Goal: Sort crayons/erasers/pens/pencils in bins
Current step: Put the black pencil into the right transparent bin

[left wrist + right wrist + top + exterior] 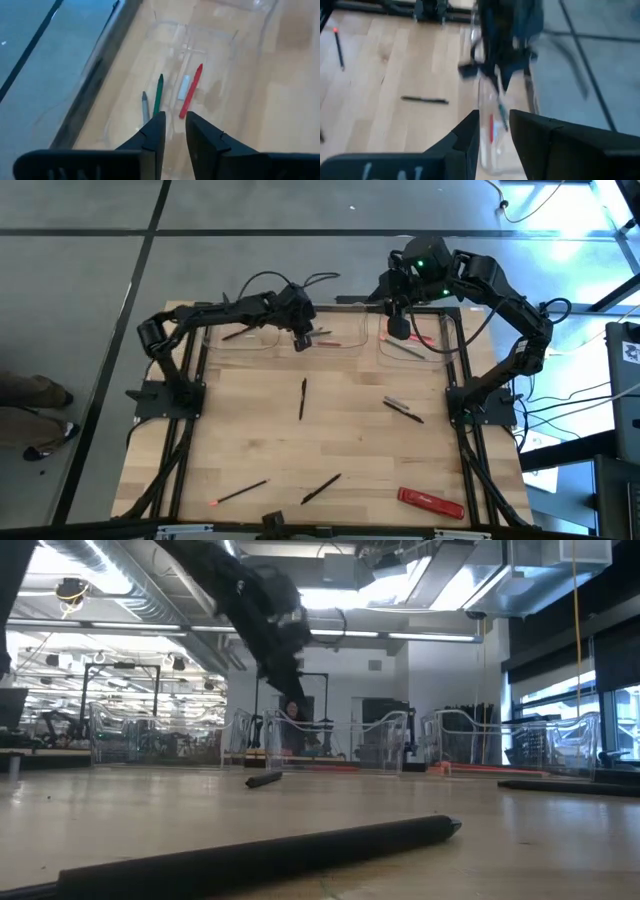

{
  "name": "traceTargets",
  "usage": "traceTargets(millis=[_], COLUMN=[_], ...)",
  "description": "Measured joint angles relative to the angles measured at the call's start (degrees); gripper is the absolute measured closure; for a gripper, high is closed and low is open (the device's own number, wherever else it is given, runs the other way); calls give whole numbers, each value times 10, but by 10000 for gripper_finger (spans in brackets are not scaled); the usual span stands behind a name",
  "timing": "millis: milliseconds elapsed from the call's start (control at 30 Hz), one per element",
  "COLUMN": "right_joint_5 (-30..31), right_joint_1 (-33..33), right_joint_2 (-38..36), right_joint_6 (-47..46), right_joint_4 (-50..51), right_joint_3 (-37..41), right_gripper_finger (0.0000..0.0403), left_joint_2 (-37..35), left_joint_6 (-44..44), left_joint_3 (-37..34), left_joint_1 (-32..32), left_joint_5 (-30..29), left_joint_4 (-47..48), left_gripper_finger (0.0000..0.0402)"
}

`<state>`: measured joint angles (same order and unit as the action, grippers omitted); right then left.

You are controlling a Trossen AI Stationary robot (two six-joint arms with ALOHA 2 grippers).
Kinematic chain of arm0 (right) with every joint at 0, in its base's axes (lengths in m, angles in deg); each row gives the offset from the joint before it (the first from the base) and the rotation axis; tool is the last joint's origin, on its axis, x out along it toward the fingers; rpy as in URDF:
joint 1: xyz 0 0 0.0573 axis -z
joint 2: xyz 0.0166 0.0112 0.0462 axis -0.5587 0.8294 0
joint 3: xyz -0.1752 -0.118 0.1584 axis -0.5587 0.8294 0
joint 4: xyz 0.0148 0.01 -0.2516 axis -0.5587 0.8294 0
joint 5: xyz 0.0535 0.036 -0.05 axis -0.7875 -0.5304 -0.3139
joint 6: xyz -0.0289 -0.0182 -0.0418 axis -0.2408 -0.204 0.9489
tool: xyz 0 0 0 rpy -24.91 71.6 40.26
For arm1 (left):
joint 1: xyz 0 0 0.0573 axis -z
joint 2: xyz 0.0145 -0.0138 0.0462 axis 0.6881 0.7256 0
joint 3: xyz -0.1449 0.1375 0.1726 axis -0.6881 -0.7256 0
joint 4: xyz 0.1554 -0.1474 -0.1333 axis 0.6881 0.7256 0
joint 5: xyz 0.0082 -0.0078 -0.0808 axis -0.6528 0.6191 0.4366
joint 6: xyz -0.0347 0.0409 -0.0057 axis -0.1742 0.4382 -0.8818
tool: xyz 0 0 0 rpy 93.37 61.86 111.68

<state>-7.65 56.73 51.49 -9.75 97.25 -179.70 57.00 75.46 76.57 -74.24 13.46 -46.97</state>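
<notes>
Left gripper (301,343) over the middle bin (335,330), jaws parted and empty, right gripper (398,328) over the neighbouring bin (452,330), jaws parted, pens (302,399) on the desk (350,442).

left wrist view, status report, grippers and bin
Left gripper open over middle clear plastic bin. Red, green and grey sticks inside. Right gripper open, empty. Nothing blocking.

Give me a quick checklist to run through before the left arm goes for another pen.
1. Left gripper open and empty: ok.
2. Left gripper over the middle bin: ok.
3. Crayons lying inside that bin, red crayon and green crayon: ok.
4. Nearest loose pen lies free on the table: ok.
5. Right gripper clear of the left arm, over the right bin: ok.
6. Right gripper empty: ok.
</notes>
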Motion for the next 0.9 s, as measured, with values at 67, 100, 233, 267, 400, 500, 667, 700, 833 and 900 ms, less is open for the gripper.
traceTargets(millis=[67, 100, 233, 267, 400, 500, 667, 700, 833, 900], right_joint_5=[0, 0, 0, 0, -2, -34, -66, -66, -66, -66], right_joint_1=[0, 0, 0, 0, -2, -4, -12, -15, -34, -48], right_joint_2=[0, 0, 1, 1, 4, 11, 17, 17, 17, 17], right_joint_6=[-1, -1, -20, -25, 6, 37, 65, 73, 79, 79], right_joint_4=[26, 38, 53, 53, 70, 71, 72, 73, 73, 74], right_joint_3=[0, 0, 0, 0, 0, 0, 0, 0, 0, 0], right_gripper_finger=[293, 293, 293, 293, 293, 293, 293, 293, 293, 293], left_joint_2=[-33, -50, -99, -105, -122, -124, -124, -124, -124, -124], left_joint_6=[-5, -13, -98, -132, -275, -388, -514, -538, -608, -627], left_joint_3=[0, 0, 1, 1, 1, 1, 1, 1, 0, 0], left_joint_1=[5, 10, 37, 47, 95, 137, 218, 238, 310, 342], left_joint_5=[0, 0, 2, 2, 2, 3, 6, 6, 27, 61], left_joint_4=[38, 55, 146, 172, 269, 325, 411, 425, 461, 463], left_gripper_finger=[333, 332, 333, 335, 336, 336, 336, 336, 337, 337])
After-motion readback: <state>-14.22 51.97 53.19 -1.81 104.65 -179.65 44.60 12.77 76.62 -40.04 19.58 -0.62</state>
